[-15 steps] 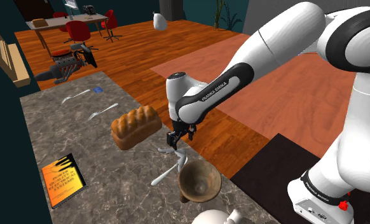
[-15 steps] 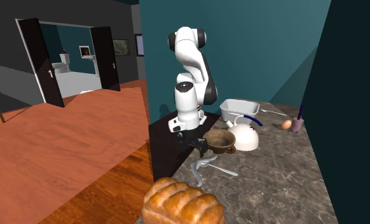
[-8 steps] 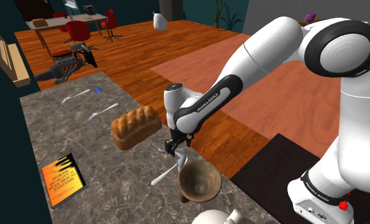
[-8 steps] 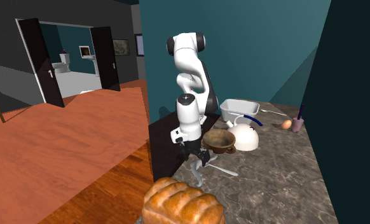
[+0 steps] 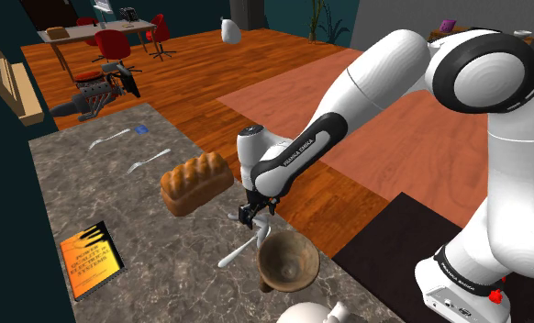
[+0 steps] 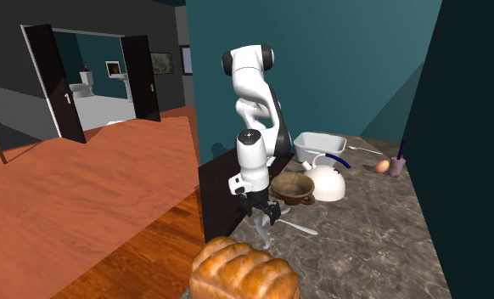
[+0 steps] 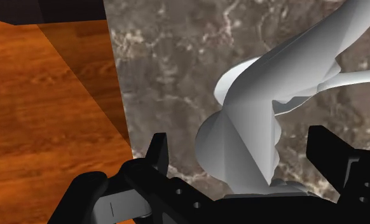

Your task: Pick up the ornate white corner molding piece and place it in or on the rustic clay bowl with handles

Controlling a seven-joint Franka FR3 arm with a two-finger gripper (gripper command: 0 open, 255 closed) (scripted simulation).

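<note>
The white corner molding (image 5: 246, 242) lies on the marble counter (image 5: 118, 211) close to its edge, curled and ridged. My black gripper (image 5: 253, 217) hangs low over one end of it. In the wrist view the gripper (image 7: 241, 159) is open, and the molding (image 7: 260, 108) rises between the two fingers without either touching it. The brown clay bowl (image 5: 288, 260) stands just beyond the molding, toward the stand. In the second exterior view the gripper (image 6: 264, 214) sits right above the molding (image 6: 267, 229), with the bowl (image 6: 293, 188) behind it.
A bread loaf (image 5: 195, 182) lies beside the molding, away from the bowl. A white kettle (image 6: 328, 181), a white tray (image 6: 322, 146), an egg (image 6: 382, 166) and a purple cup (image 6: 397, 165) stand past the bowl. An orange book (image 5: 91, 259) and two forks (image 5: 149, 161) lie farther along the counter.
The arm has lowered and the gripper has come down from above the counter edge onto the molding. The molding, bowl and loaf have not moved.
</note>
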